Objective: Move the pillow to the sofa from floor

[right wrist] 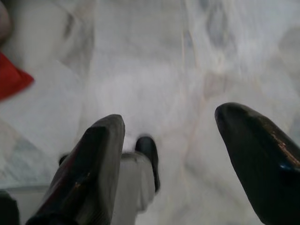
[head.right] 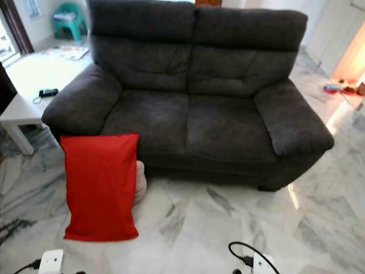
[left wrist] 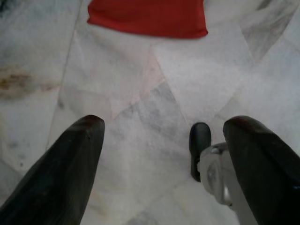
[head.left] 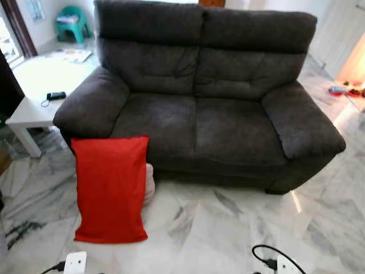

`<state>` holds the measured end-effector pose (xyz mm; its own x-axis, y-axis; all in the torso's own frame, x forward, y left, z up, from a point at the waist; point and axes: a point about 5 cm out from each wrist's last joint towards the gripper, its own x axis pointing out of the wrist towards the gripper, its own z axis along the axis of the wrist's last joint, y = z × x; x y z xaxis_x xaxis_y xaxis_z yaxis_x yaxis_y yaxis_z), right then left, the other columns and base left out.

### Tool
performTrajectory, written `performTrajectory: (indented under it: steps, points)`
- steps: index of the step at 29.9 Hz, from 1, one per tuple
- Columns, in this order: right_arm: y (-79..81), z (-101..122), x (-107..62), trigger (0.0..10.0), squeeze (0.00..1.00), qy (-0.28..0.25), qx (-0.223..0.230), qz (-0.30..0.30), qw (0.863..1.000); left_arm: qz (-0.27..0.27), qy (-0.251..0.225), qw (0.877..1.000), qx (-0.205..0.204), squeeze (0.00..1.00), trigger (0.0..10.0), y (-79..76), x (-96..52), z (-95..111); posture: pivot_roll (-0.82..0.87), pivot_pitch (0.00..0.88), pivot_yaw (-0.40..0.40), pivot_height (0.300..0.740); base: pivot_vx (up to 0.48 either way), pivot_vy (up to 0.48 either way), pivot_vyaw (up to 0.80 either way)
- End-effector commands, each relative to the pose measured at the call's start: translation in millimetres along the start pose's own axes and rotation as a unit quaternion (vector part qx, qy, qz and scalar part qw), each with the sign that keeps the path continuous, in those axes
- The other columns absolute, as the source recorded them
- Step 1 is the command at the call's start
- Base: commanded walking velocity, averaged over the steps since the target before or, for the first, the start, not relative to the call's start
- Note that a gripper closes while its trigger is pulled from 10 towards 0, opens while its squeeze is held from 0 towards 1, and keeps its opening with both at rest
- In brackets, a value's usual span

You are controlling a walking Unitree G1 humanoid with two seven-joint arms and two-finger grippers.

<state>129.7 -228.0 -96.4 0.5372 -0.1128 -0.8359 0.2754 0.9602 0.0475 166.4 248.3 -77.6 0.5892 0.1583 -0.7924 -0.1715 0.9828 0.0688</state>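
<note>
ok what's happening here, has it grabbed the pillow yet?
Not yet. The red pillow stands on the marble floor, leaning against the front of the dark sofa near its left armrest. Nothing is holding it. The left gripper and right gripper both hang open over bare floor, short of the pillow. The sofa seat is free.

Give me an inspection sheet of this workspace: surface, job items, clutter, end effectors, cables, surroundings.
Surface: white-grey marble floor.
Job's things: red pillow stands on the floor, leaning against the front of the dark grey sofa below its left armrest; seat cushions bare.
Clutter: a pale bundle behind the pillow, identity unclear.
End effectors: left end effector and right end effector open, over bare floor, holding nothing.
Cables: black cables plugged into the white housings on the robot's own wrists.
Surroundings: white side table with a small dark device; teal stool.
</note>
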Motion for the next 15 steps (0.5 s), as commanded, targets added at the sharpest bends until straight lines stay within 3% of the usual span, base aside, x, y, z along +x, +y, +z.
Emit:
performTrajectory:
  steps: [1,15]
  points:
    - [3.4,2.2,1.0,10.0,0.00,-0.002,-0.001,0.004,1.000,0.008,0.011,1.000,-0.001,0.00,10.0,5.7,-2.1,-7.1,-0.04,0.000,-0.030,0.740,0.000,0.375,0.00]
    - [3.5,1.5,0.9,10.0,0.00,-0.001,-0.003,0.005,1.000,0.006,0.012,1.000,0.002,0.00,10.0,5.9,-2.3,-7.5,-0.04,0.000,-0.034,0.740,0.000,0.376,0.00]
